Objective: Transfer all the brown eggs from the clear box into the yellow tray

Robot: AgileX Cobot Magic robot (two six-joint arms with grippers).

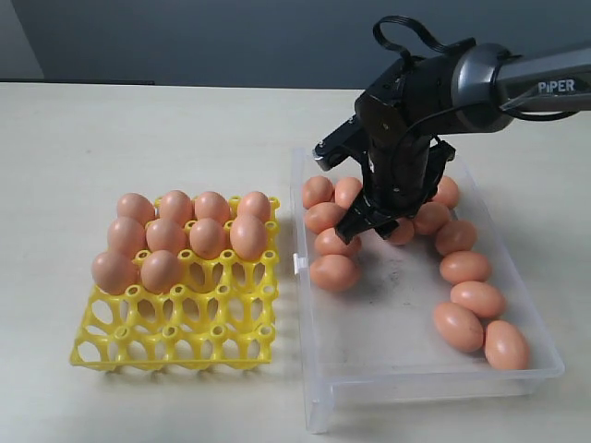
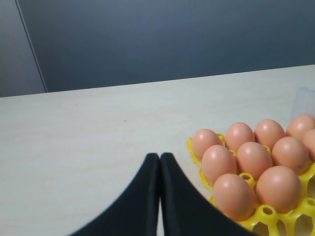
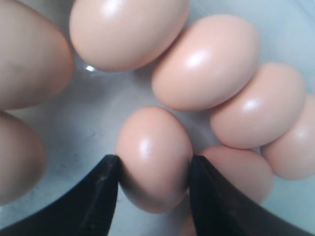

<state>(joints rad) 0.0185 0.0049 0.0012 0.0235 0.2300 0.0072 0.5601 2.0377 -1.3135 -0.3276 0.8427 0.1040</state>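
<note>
While the left jaws hang pressed shut on nothing, tips touching, above the table just beside the yellow tray, the right arm reaches down into the far end of the clear box. There the right jaws stand partly open and are closed on one brown egg, a black pad against each of its sides. That egg sits low among its neighbours, and I cannot tell whether it has left the box floor. Other loose brown eggs curve along the box's far and right walls in the exterior view, with a small cluster by its left wall. Ten eggs sit in the tray, filling its two far rows and two cups of the third row. Tray and box lie side by side on the table, the box's latch tab facing the tray.
</note>
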